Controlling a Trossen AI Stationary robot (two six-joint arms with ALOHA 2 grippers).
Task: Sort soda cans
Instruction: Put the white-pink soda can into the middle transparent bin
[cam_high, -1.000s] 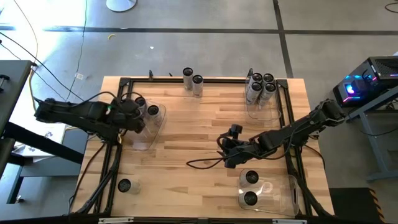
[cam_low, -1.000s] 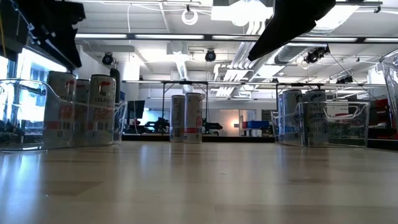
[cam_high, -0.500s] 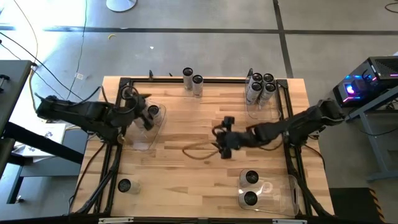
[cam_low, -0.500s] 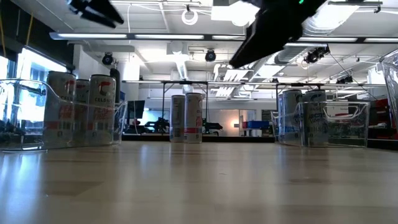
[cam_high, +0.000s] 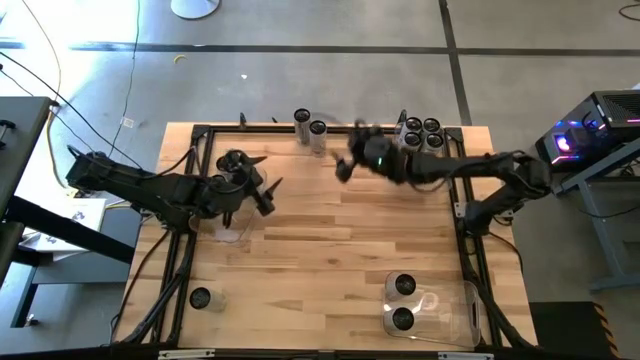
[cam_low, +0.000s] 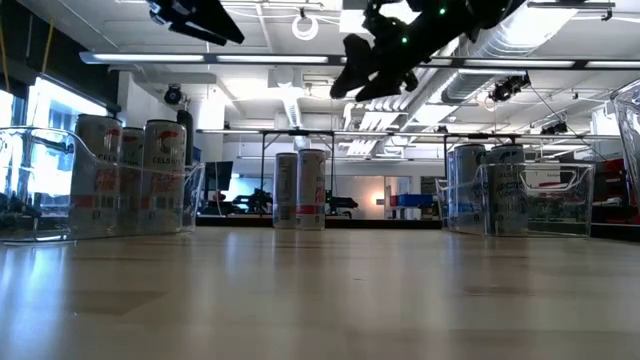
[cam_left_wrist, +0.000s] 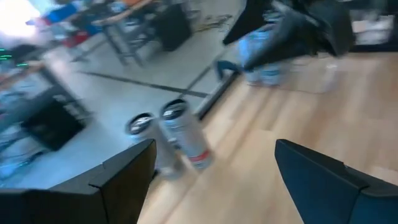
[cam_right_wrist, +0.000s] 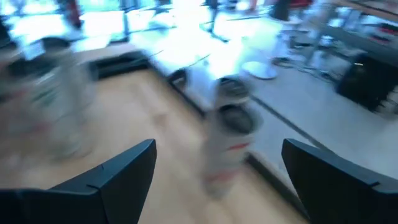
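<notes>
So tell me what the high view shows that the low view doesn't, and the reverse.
Only the high view: the lone can at the table's near left corner and the near bin holding two cans. Only the low view: the cans' printed sides and the room behind. Both: the pair of cans at the far edge, the right tool open above them, and the left tool, also open.

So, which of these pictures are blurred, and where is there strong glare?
Right wrist view: heavily smeared, the two soda cans ahead are streaked. Left wrist view: also blurred, softer on the same pair. High view: sharp table, only the right end effector is smeared. Low view: crisp cans, but bright ceiling lights and a window at the picture's left edge wash out.
</notes>
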